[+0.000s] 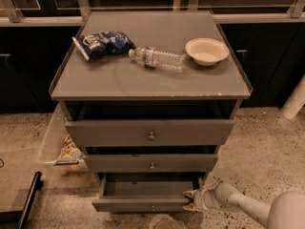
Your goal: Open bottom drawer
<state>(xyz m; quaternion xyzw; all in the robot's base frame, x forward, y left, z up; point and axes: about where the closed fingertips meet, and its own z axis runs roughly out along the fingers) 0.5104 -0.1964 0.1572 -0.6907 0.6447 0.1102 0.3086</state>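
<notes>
The bottom drawer (143, 204) is the lowest of three grey drawers in a grey cabinet. It stands pulled out, its dark inside showing, with a small round knob (153, 207) on its front. My gripper (191, 200) is low at the right end of this drawer, its fingers at the drawer's front corner. The white arm runs off to the lower right. The middle drawer (151, 163) and top drawer (150, 133) sit above, each slightly out.
On the cabinet top (95, 82) lie a blue chip bag (102, 43), a clear water bottle (157, 58) and a white bowl (207, 50). A clear bin (59, 144) with a snack packet stands at the left. A black bar (26, 199) lies on the floor.
</notes>
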